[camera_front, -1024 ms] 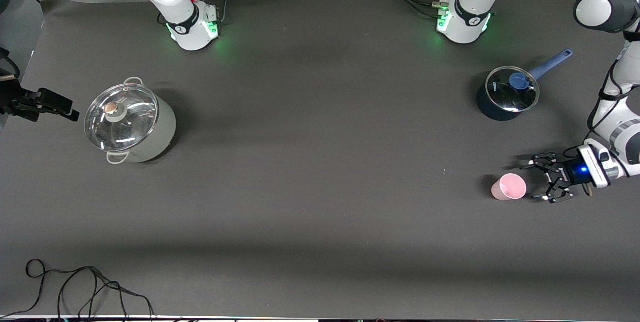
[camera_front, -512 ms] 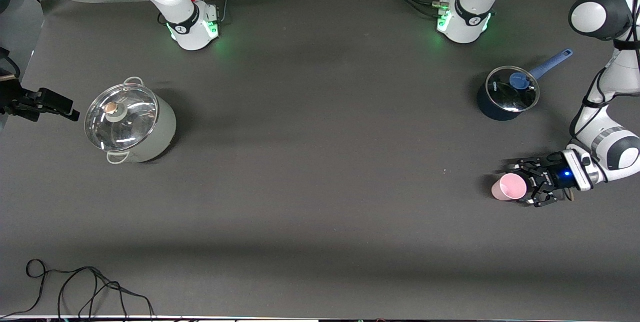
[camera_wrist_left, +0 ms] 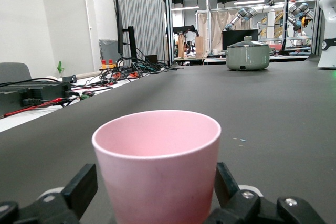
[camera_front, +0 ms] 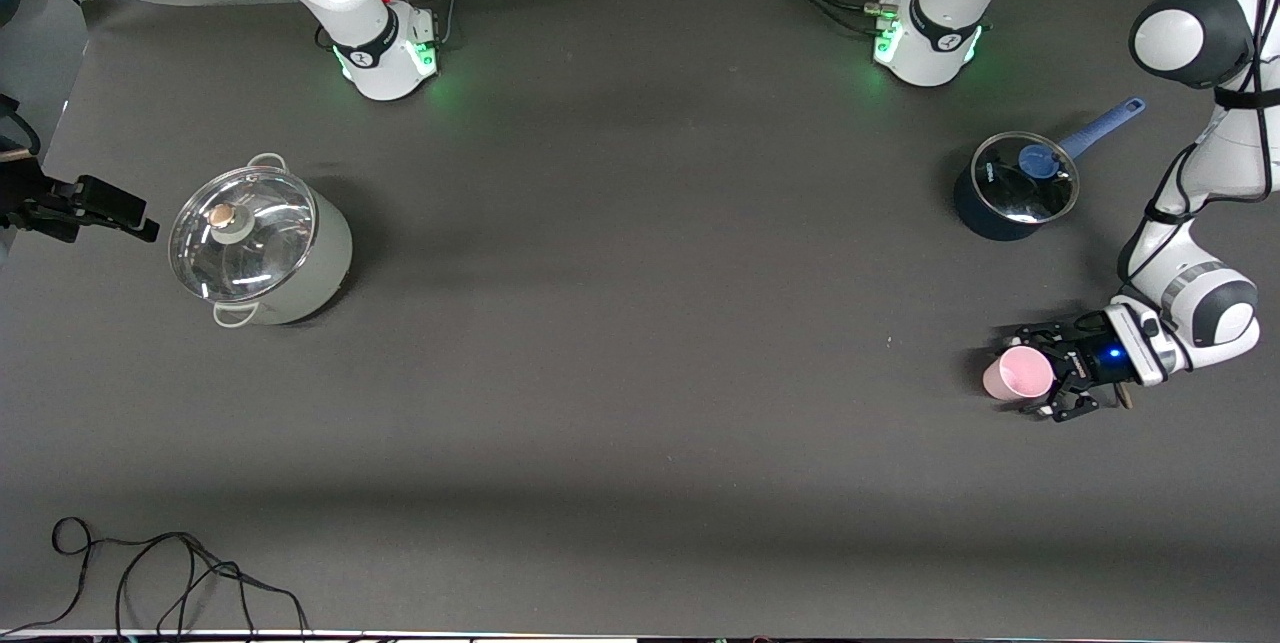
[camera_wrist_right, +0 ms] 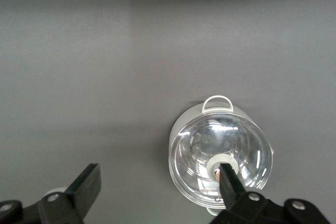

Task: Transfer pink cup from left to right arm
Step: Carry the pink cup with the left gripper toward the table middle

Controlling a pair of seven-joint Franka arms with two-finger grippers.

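Pink cup point(camera_front: 1018, 372) bracketed by the spread left pincer point(camera_front: 1035, 373), not yet clamped.

Standing upright at the lower right of the front view, mouth up and empty, the cup is seen with its long axis vertical and its sides between the two fingers point(camera_wrist_left: 80, 188) of the left pincer, which are held apart with a gap visible on each side; a grasp is judged to need only a closing move. The right pincer point(camera_wrist_right: 157, 182) is held wide apart over the white pot point(camera_front: 260, 248) at the left of the front view, waiting, well apart from the cup, so the left arm is by far the nearer. Both the white pot and the blue saucepan point(camera_front: 1010, 191) at the upper right are covered by glass lids; nothing can be made out inside.
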